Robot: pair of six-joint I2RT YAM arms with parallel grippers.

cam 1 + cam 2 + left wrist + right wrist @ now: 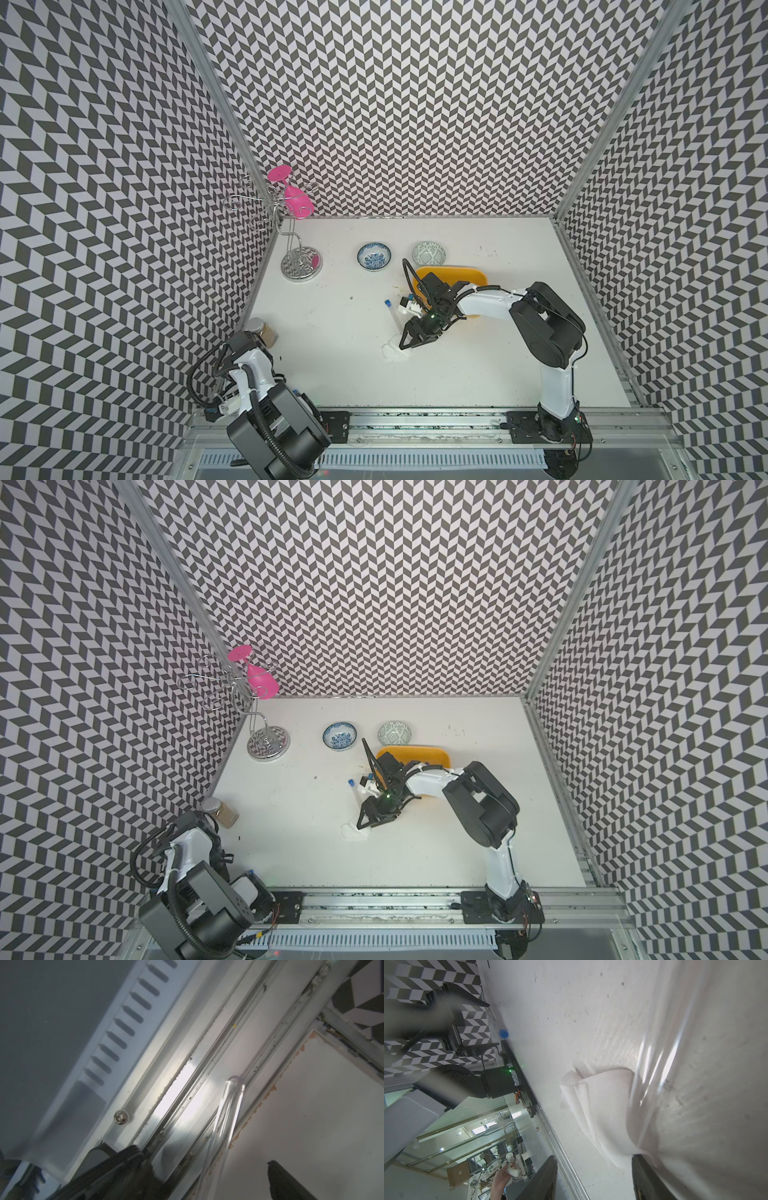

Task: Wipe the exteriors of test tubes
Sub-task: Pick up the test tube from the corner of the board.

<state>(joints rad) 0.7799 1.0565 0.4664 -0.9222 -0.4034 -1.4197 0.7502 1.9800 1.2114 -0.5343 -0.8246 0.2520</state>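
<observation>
Two test tubes show. One tube lies flat near the middle of the table, its blue cap pointing to about 11 o'clock. Its far end runs in beside the right gripper. The tissue lies crumpled at about 8 o'clock from that gripper. In the right wrist view the jaws are parted with bare table between them, and one edge of the tissue rises against one finger. They grasp nothing.

The other tube is at the table's 7 o'clock corner, over the front rail. It runs between the fingers of the left gripper, which are spread much wider than the tube and touch it nowhere I can see, so it looks released. Its cap peeks out by the folded left arm.

No tube is being rubbed. I judge this a changeover between tubes; which are already wiped I cannot tell, and a third tube I cannot find.
</observation>
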